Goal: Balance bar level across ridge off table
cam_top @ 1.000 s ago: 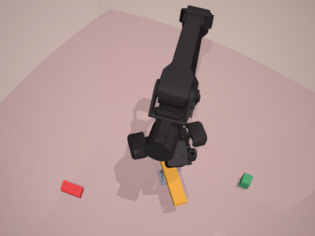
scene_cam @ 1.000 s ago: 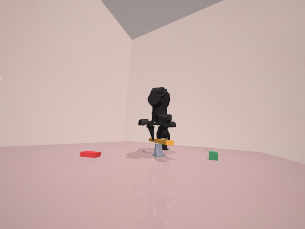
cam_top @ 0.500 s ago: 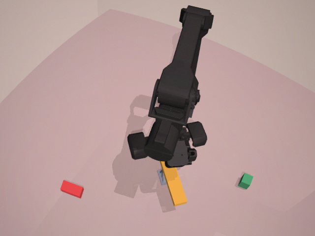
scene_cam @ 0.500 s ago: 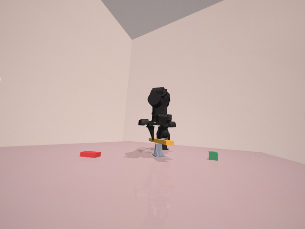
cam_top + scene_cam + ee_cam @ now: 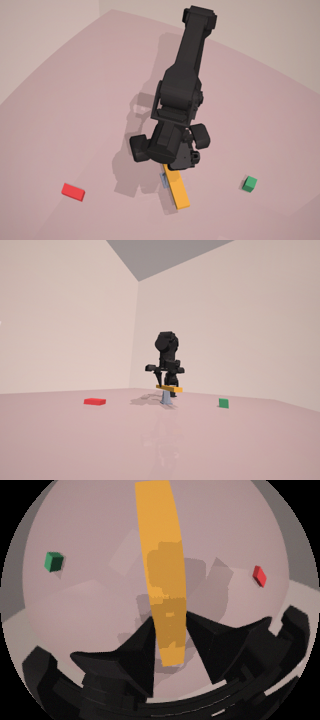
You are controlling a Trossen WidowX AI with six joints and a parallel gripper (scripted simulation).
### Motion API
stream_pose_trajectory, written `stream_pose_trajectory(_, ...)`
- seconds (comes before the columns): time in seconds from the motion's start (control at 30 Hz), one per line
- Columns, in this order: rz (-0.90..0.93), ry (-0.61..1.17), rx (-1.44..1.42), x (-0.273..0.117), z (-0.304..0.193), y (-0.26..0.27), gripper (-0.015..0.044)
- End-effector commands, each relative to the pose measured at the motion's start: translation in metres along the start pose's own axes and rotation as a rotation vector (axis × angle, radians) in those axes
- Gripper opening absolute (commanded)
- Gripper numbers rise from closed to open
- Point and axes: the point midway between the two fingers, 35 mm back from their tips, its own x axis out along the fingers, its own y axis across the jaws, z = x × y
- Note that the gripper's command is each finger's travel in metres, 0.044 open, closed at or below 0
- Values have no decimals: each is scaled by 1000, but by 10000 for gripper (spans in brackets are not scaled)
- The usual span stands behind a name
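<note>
The orange bar point(image 5: 178, 189) point(image 5: 170, 388) point(image 5: 164, 555) is held off the table, close to level, above the blue-grey ridge point(image 5: 164, 180) point(image 5: 166, 397). In the exterior view the bar's underside is at the ridge's top; whether they touch cannot be told. My gripper point(image 5: 164, 386) point(image 5: 169, 617) is shut on the bar, with a finger on each long side, nearer the bar's end toward my base than its middle. In the top view the arm hides the fingers and that end of the bar. The ridge is hidden in the wrist view.
A red block point(image 5: 73, 192) point(image 5: 94, 401) point(image 5: 259, 576) lies on the pink table point(image 5: 116, 222) point(image 5: 77, 446), left of the ridge in the top and exterior views. A green block point(image 5: 249, 184) point(image 5: 223, 403) point(image 5: 54, 562) stands on the right there. Walls rise behind the table.
</note>
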Motion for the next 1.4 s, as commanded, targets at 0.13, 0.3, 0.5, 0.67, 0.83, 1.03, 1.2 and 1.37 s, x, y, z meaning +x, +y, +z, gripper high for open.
stream_pose_trajectory(0.13, 0, 0, 0, 0, 0, 0, 0)
stream_pose_trajectory(0.3, 0, 0, 0, 0, 0, 0, 105)
stream_pose_trajectory(0.5, 0, 0, 0, 0, 0, 0, 167)
stream_pose_trajectory(0.67, 0, 0, 0, 0, 0, 0, 167)
stream_pose_trajectory(0.83, 0, 0, 0, 0, 0, 0, 167)
stream_pose_trajectory(1.03, 0, 0, 0, 0, 0, 0, 169)
stream_pose_trajectory(1.2, 0, 0, 0, 0, 0, 0, 170)
stream_pose_trajectory(1.37, 0, 0, 0, 0, 0, 0, 171)
